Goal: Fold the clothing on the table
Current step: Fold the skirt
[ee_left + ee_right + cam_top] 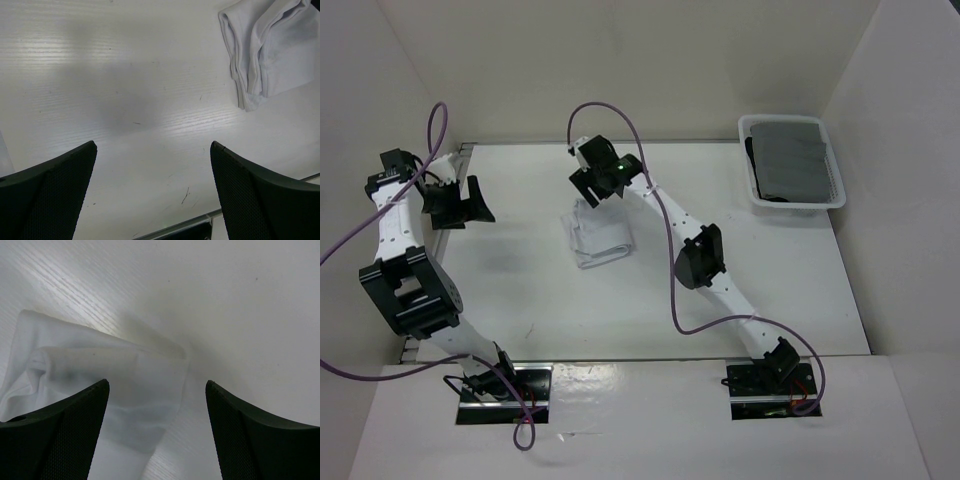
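The clothing lies near the middle of the bench, slightly toward the far edge. It is a white fabric gathered into a small, layered bundle with soft wrinkles. In the left wrist view the clothing shows several stacked folds along its rounded edge.

The right end effector hangs over the far end of the bundle with its jaws apart and nothing between them. In the right wrist view the right end effector frames the clothing, which lies flat on the bench below, more toward the left finger. Whether the fingers touch the fabric cannot be told.

The left end effector is near the left edge, toward the far left corner and well apart from the clothing. Its jaws stand wide and empty. The left end effector looks down on bare bench surface, with the bench's metal rail at the bottom of that view.

A white plastic basket sits in the far right corner, holding a dark grey cloth.
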You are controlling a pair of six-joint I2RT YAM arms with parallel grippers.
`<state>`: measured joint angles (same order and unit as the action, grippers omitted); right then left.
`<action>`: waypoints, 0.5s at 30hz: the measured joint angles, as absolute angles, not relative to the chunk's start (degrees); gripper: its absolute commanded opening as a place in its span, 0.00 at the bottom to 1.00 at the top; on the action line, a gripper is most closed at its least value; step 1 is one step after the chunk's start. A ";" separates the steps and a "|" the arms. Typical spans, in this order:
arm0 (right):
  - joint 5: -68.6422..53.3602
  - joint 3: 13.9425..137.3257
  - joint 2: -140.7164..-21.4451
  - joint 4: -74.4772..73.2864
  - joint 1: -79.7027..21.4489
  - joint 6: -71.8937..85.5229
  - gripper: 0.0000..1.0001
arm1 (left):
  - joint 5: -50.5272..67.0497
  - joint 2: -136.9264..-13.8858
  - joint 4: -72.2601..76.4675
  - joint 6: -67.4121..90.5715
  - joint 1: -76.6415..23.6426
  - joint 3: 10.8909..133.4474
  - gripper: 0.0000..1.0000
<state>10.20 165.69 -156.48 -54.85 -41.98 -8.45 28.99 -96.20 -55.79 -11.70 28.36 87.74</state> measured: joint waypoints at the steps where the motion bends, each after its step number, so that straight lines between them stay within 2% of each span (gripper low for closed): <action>1: 10.07 165.91 -157.10 -54.85 -41.98 -8.45 0.82 | 28.80 -96.16 -55.81 -11.70 28.36 87.74 1.00; 15: 7.16 168.92 -160.88 -54.98 -45.19 -8.40 0.82 | 27.90 -94.43 -55.61 -11.70 28.36 86.30 1.00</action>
